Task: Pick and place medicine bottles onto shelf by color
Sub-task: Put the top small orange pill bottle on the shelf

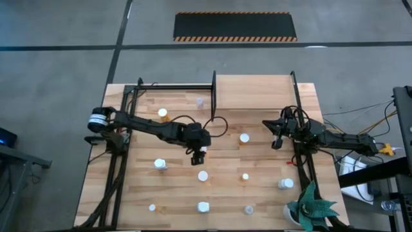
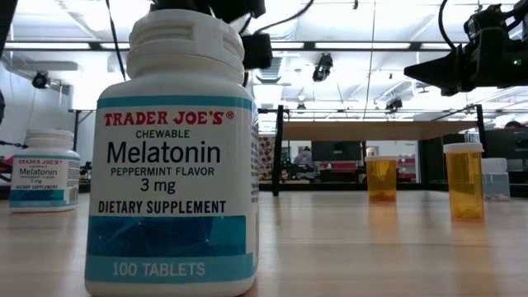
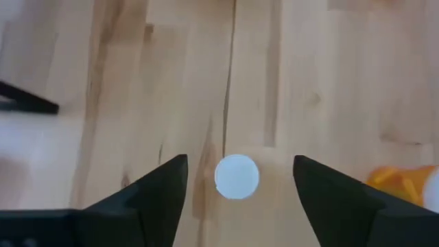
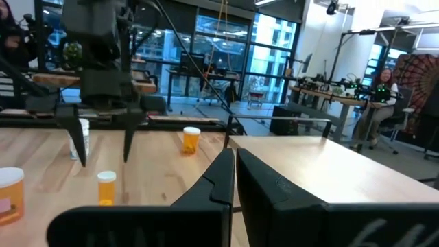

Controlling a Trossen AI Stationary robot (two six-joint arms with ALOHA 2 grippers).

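Now left end effector open, empty.

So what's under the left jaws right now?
A white-capped bottle stands on the table between the open fingers of the left gripper, untouched. From above only its cap shows, so the body colour is hidden. An orange bottle stands beside it.

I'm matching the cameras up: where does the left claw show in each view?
High view: left claw, open, mid-table, over a small white cap.
Low view: fingertips hidden behind the big Melatonin bottle.
Left wrist view: its two fingers flank the cap.
Right wrist view: hanging open at the left.
Shared landmark: the shelf, seen in all but the left wrist view.
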